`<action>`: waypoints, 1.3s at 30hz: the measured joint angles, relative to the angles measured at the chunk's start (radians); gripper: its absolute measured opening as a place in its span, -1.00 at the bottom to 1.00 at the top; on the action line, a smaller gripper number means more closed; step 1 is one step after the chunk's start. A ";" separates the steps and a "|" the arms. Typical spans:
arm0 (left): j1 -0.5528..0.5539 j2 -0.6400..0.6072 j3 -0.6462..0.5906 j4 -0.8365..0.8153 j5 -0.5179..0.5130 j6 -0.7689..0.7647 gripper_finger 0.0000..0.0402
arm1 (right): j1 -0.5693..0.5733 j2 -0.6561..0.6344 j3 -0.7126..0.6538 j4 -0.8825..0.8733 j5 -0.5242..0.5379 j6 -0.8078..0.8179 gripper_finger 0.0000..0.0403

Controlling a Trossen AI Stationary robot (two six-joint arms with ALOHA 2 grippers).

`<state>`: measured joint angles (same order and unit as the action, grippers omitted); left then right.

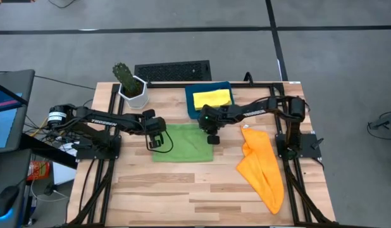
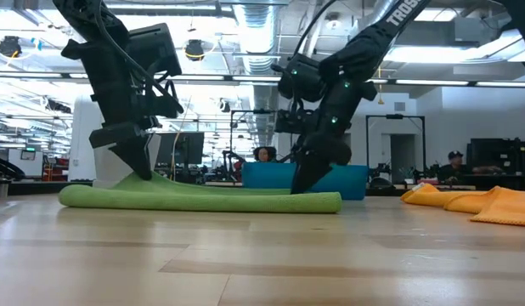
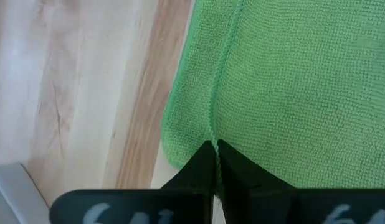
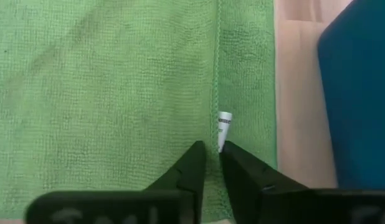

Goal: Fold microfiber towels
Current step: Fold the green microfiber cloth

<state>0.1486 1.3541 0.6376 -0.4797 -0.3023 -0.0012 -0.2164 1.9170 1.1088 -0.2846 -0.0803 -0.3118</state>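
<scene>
A green towel (image 1: 183, 143) lies folded flat at the table's middle, with a rounded fold along its near side (image 2: 203, 201). My left gripper (image 1: 156, 140) is shut on its far left corner. My right gripper (image 1: 212, 137) is at its far right corner, with the fingers almost together on the hem beside a white label (image 4: 223, 124). A yellow towel (image 1: 212, 98) lies folded on the dark-blue tray (image 1: 190, 95). An orange towel (image 1: 262, 168) lies crumpled at the right. My left gripper pinches the upper layer's stitched hem (image 3: 212, 127) at the towel's far left corner between its two shut fingers. They slant down from the left. That corner is raised a little (image 2: 156, 178); the rest lies on the table. My right gripper has the upper layer's hem (image 4: 216, 134) by the white label between its fingers, a narrow gap apart. The fingers slant down from the right, along the hem. The towel lies flat on the table there (image 2: 318, 197).
A cactus in a white pot (image 1: 132, 88) stands at the far left, with a black grille (image 1: 173, 71) behind it. The tray is just beyond the right gripper (image 4: 361, 93). Bare wood lies in front of the green towel (image 1: 183, 190). People sit in the room behind.
</scene>
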 joint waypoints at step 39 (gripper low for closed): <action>0.046 0.006 0.029 -0.009 -0.071 0.042 -0.84 | -0.076 -0.019 0.080 -0.103 0.004 -0.037 -0.59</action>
<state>0.1947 1.3602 0.6666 -0.4886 -0.3733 0.0406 -0.2925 1.8980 1.1885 -0.3880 -0.0760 -0.3489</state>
